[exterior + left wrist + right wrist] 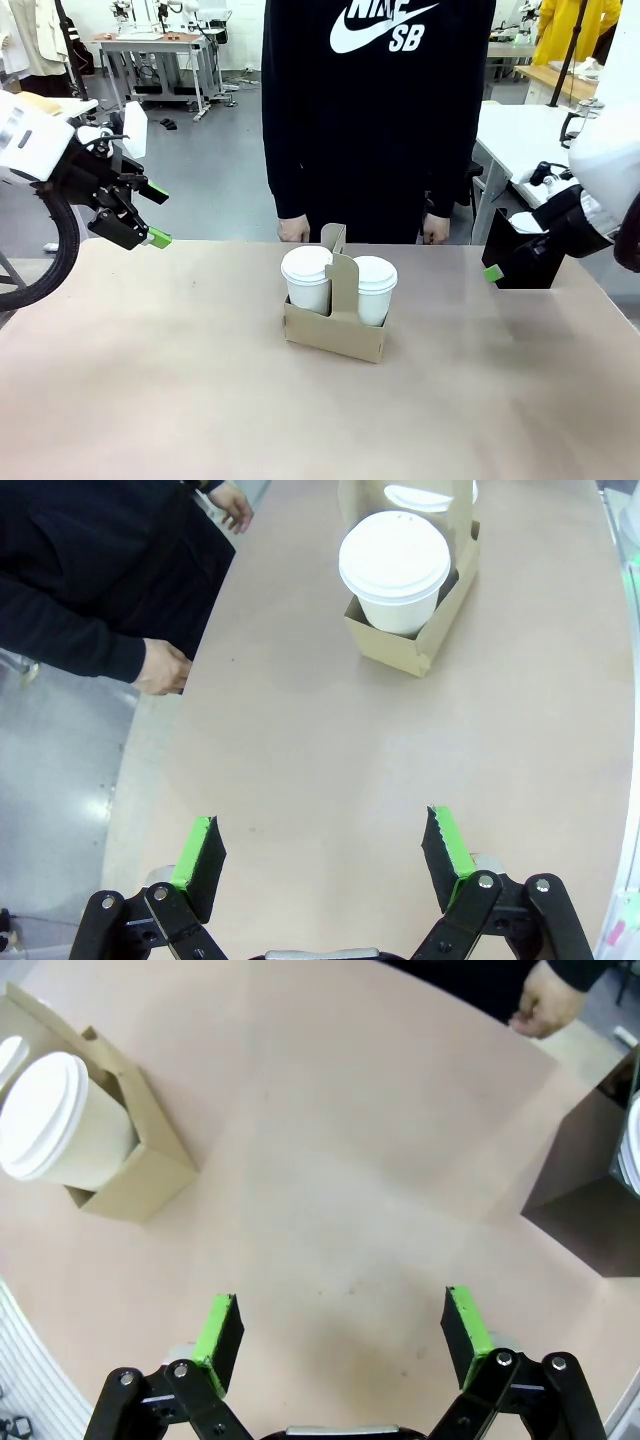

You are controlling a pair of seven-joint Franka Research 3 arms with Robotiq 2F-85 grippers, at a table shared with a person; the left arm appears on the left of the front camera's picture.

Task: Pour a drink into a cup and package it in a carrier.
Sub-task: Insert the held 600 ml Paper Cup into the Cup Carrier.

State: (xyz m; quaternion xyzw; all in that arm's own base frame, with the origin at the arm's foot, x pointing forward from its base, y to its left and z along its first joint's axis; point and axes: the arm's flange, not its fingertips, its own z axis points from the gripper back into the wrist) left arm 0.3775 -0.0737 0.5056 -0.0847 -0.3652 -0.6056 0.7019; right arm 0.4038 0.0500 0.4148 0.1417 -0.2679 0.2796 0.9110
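Left gripper: jaws apart, empty, held back above the table's left edge, likely to stay clear.
Carrier: mid-table, a lidded cup in each slot, so packaging looked done.
Person's hands: rested at the far edge.
Right gripper: jaws apart, empty.
Black box: beside it, nothing blocked the carrier.
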